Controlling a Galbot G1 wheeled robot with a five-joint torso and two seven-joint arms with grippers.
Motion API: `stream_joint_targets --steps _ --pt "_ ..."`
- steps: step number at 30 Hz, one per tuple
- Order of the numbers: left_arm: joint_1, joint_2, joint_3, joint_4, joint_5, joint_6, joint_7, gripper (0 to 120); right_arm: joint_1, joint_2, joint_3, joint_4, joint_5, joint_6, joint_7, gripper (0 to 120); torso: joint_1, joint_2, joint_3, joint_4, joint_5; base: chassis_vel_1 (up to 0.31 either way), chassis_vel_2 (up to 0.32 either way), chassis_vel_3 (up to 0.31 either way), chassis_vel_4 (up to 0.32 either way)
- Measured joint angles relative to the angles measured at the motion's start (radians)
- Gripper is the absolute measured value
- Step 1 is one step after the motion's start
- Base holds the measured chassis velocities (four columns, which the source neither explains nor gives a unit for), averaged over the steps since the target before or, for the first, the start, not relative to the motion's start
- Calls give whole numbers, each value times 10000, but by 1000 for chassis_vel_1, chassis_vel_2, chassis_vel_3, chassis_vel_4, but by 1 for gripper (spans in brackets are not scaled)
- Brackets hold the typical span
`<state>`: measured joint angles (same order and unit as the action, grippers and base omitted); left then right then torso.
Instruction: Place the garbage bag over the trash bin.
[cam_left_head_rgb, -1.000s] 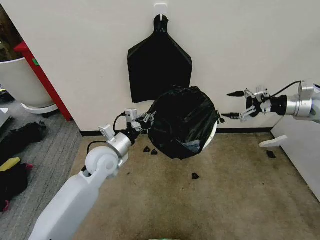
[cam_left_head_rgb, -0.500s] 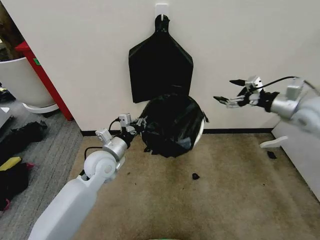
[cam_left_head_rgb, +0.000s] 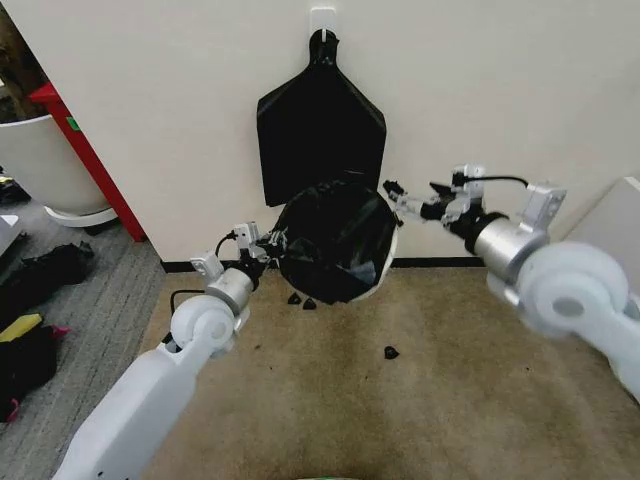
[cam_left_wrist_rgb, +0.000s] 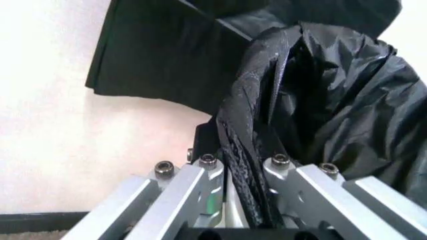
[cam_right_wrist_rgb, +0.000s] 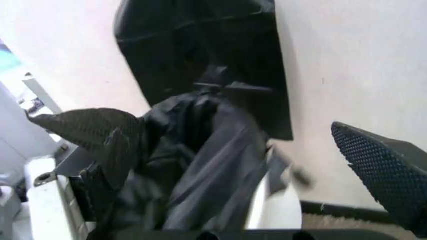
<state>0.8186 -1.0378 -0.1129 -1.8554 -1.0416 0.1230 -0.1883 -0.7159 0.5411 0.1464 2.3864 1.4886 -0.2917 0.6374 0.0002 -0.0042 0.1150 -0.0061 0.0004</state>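
Looking down from the head view: the garbage bag (cam_left_head_rgb: 333, 240), thin glossy black plastic, crinkled, is stretched over the mouth of the trash bin (cam_left_head_rgb: 388, 262), of which a cream-white sliver of rim shows at the bag's right edge. Bin and bag sit on the brown carpet (cam_left_head_rgb: 400, 400), close to the white wall (cam_left_head_rgb: 500, 90). Left gripper (cam_left_head_rgb: 268, 244) is at the bag's left edge, fingers closed on a fold of the plastic. Right gripper (cam_left_head_rgb: 412, 200) sits just beside the bag's upper right edge, fingers spread, holding nothing. Above the bin a flat, shield-shaped bunch of black bags (cam_left_head_rgb: 321, 130) hangs from a wall hook (cam_left_head_rgb: 322, 18), gathered to a point. Small black scraps (cam_left_head_rgb: 390, 352) lie on the carpet. At far left, a large white planter pot (cam_left_head_rgb: 40, 165) and a red post (cam_left_head_rgb: 85, 150).

Left wrist view: metal fingers (cam_left_wrist_rgb: 193, 187) pinch a ridged pleat of the garbage bag (cam_left_wrist_rgb: 347, 105) between them; the hanging bunch (cam_left_wrist_rgb: 167, 55) lies behind it against the wall.

Right wrist view: two dark, dot-textured fingertips (cam_right_wrist_rgb: 383, 170) stand wide apart, with the bag (cam_right_wrist_rgb: 200, 150) bunched between them and the bin's pale wall (cam_right_wrist_rgb: 273, 210) below. Whether either pad touches the plastic cannot be told.
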Motion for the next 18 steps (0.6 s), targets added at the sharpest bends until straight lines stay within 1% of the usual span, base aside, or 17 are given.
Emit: stream_joint_targets --steps 2,4,5,8,10,12,13,14,16,18 --pt "-106 -18 57 93 -51 -34 -133 4 -706 178 417 570 172 114 588 100 0 0 0 0 -6 0 0 0 0" --pt "-231 -72 91 194 -109 -96 -271 4 -1289 403 660 1053 667 369 1303 100 0 0 -1 -1 -7 0 0 0 0" --pt "-231 -72 91 194 -109 -96 -271 4 -1289 403 660 1053 667 369 1303 100 0 0 -1 -1 -7 0 0 0 0" --pt "-390 -148 138 230 -233 -154 -475 4 -1869 926 817 1260 1647 748 2194 100 0 0 0 2 0 0 0 0 0" --pt "-448 -157 151 232 -266 -188 -511 4 -1966 1204 810 1260 2297 1072 2723 100 0 0 0 1 -5 0 0 0 0" --pt "-479 -137 159 213 -266 -240 -505 4 -1806 1521 791 1255 3474 1593 3433 100 0 0 0 -2 -2 0 0 0 0" --pt "-479 -137 159 213 -266 -240 -505 4 -1806 1521 791 1255 3474 1593 3433 100 0 0 0 -2 -2 0 0 0 0" --pt "-479 -122 169 178 -259 -274 -496 4 -1625 1645 776 1246 3979 1867 3691 100 0 0 0 0 -4 0 0 0 0" --pt "-453 -84 221 79 -108 -425 -392 4 -987 1939 725 1233 5066 2527 4304 100 0 0 0 2 -1 0 0 0 0" --pt "-385 -70 264 69 261 -709 -112 4 -300 2138 638 1219 5908 3147 4782 100 0 0 0 4 -8 0 0 0 0"
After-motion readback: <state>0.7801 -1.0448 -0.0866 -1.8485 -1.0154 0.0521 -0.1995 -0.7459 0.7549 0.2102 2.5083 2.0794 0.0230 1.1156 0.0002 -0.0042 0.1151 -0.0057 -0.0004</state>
